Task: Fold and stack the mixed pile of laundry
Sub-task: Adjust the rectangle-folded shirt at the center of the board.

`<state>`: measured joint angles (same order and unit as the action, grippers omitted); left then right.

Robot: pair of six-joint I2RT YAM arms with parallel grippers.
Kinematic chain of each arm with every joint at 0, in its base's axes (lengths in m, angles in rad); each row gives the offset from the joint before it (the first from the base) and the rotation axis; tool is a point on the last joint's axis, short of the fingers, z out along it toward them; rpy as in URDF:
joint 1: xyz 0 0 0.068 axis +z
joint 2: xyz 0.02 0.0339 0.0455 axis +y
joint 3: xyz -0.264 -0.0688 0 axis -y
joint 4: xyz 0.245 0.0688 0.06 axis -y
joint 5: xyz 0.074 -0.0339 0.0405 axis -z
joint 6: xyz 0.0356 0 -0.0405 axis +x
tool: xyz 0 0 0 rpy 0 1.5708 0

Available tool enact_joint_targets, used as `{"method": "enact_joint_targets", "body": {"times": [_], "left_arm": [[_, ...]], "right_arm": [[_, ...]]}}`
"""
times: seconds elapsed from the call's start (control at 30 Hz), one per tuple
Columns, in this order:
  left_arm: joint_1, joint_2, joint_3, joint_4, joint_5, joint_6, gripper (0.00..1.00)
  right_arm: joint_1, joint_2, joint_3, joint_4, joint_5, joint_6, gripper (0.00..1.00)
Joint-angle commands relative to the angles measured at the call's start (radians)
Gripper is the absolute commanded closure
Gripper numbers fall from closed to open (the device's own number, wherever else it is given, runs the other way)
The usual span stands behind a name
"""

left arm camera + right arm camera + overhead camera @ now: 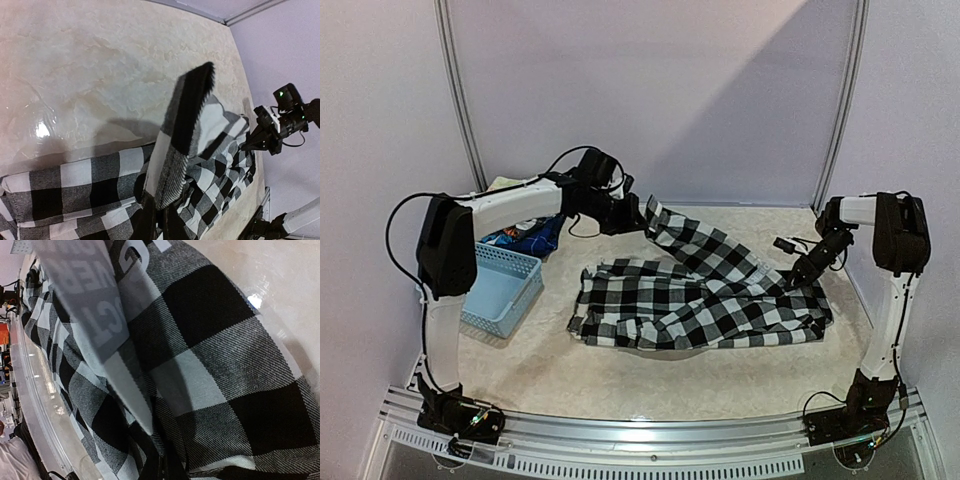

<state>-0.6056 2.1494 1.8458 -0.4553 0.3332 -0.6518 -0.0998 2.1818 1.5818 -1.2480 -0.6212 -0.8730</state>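
Top external, left fingers (pixel 634 218), right fingers (pixel 799 273) apparently gripping checked shirt (pixel 700 300)

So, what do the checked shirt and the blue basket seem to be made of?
The shirt: woven cloth, perhaps cotton flannel, matt; fine diagonal twill lines show in the grey squares. The basket: light blue plastic, smooth and apparently rigid; its walls carry a regular grid of holes.

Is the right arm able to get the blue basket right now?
Probably not. The blue basket sits far left, beside the left arm, while the right hand is shut on the checked shirt at the far right.
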Motion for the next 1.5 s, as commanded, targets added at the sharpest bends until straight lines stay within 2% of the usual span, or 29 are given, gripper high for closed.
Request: {"method": "enact_joint_targets", "body": {"times": [0.0, 0.13, 0.23, 0.43, 0.63, 0.8, 1.1, 1.37, 1.47], "left_arm": [[0.055, -0.048, -0.034, -0.007, 0.048, -0.072, 1.00], [0.096, -0.031, -0.017, -0.008, 0.157, -0.132, 1.00], [0.121, 0.000, 0.023, 0.009, 0.296, -0.228, 1.00], [0.097, -0.010, 0.049, 0.244, 0.447, -0.480, 1.00], [0.054, -0.053, -0.033, 0.499, 0.461, -0.737, 1.00], [0.020, -0.101, -0.156, 0.742, 0.406, -0.958, 1.00], [0.002, -0.179, -0.210, 0.786, 0.300, -1.029, 1.00], [0.029, -0.191, -0.362, 0.817, 0.309, -1.033, 1.00], [0.054, -0.183, -0.388, 0.811, 0.324, -0.978, 1.00]], "right_arm": [[-0.017, 0.068, 0.052, -0.060, 0.018, 0.017, 1.00], [-0.021, 0.088, 0.060, -0.076, 0.015, 0.009, 1.00], [-0.021, 0.098, 0.069, -0.094, 0.005, -0.006, 1.00], [-0.021, 0.109, 0.082, -0.113, -0.013, -0.023, 1.00], [-0.021, 0.109, 0.094, -0.127, -0.018, -0.035, 1.00], [-0.021, 0.110, 0.101, -0.141, -0.027, -0.050, 1.00], [-0.021, 0.116, 0.103, -0.171, -0.031, -0.078, 1.00], [-0.021, 0.134, 0.107, -0.195, -0.034, -0.097, 1.00], [-0.021, 0.134, 0.107, -0.196, -0.034, -0.098, 0.99]]}}
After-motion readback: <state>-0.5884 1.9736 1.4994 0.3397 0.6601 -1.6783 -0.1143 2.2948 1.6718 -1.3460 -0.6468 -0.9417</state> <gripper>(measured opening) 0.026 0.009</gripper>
